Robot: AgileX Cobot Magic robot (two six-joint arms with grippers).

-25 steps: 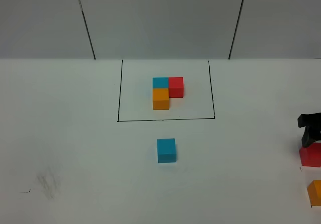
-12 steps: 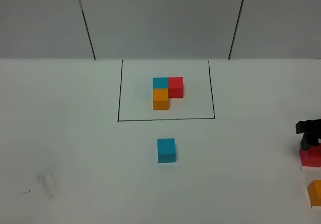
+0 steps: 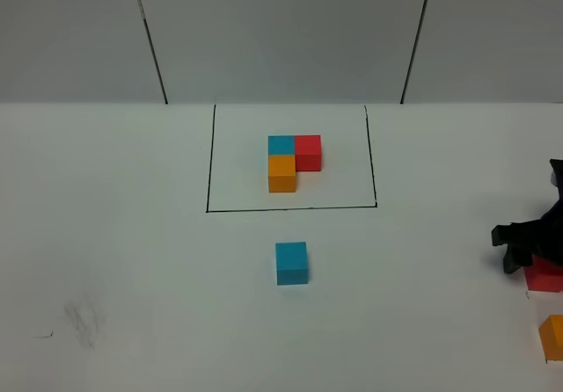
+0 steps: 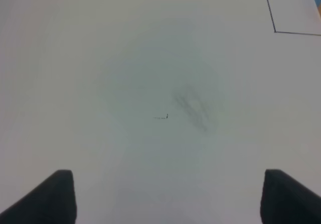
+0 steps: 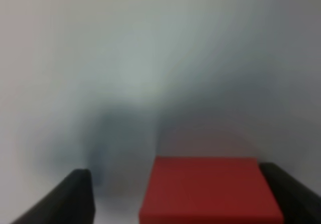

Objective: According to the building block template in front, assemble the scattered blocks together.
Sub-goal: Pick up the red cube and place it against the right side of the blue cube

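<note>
At the lower right frame edge, the red cube (image 3: 546,278) sits between the right gripper (image 5: 175,194)'s open fingers (image 5: 72,199), not yet clamped.

- This looks like a robot test lab, not a home: a plain white tabletop (image 3: 132,260) fills the lower part of the frame.
- In the upper part stand bare grey wall panels (image 3: 281,32) with dark seams.
- In the middle, a black rectangle (image 3: 290,208) drawn by hand marks a work zone.

Left pincer (image 4: 165,200) wide, right pincer (image 5: 183,194) parted
</note>
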